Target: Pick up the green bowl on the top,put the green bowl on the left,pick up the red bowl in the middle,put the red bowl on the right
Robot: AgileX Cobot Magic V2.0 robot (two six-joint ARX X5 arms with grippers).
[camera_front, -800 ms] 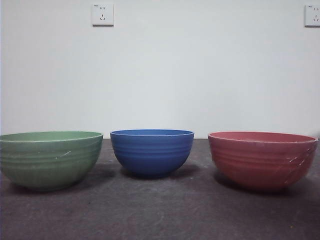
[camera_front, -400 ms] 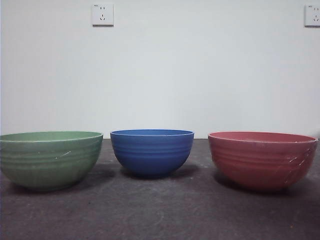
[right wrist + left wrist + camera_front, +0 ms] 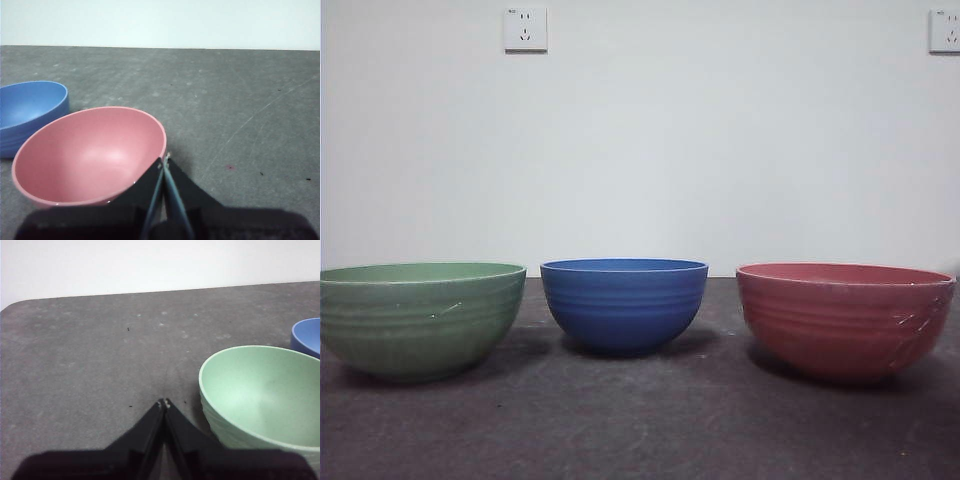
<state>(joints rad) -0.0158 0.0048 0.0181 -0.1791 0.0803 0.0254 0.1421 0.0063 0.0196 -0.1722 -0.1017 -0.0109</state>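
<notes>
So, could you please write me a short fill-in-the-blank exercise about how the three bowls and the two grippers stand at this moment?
1. Between the green bowl and the red bowl stands the ____ bowl.
2. The left gripper has its jaws ____ beside the green bowl.
3. The right gripper sits beside the ____ bowl.
4. All three bowls stand on the table with their openings facing ____.

Missing words: blue; shut; red; up
</notes>
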